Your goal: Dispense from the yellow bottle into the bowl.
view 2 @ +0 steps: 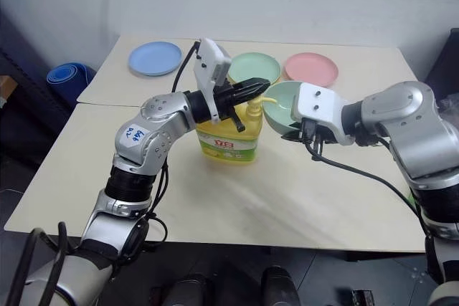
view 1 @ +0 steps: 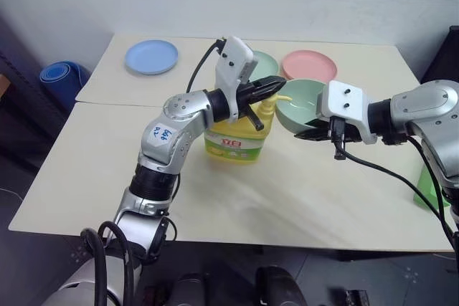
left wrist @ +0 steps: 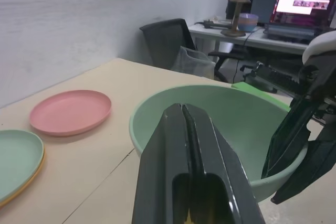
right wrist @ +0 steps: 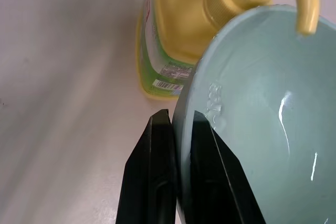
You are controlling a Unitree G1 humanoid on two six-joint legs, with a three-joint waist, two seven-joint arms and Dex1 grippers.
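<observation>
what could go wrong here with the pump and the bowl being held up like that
1. The right claw pinches the small mint-green plastic bowl by one thin rim edge; a push or added weight could tip it or let it slip.
2. The shut left claw sits on the pump of the large yellow plastic bottle; an off-centre press might slide off or topple it.
3. The yellow spout just clears the rim, so liquid may miss.
</observation>
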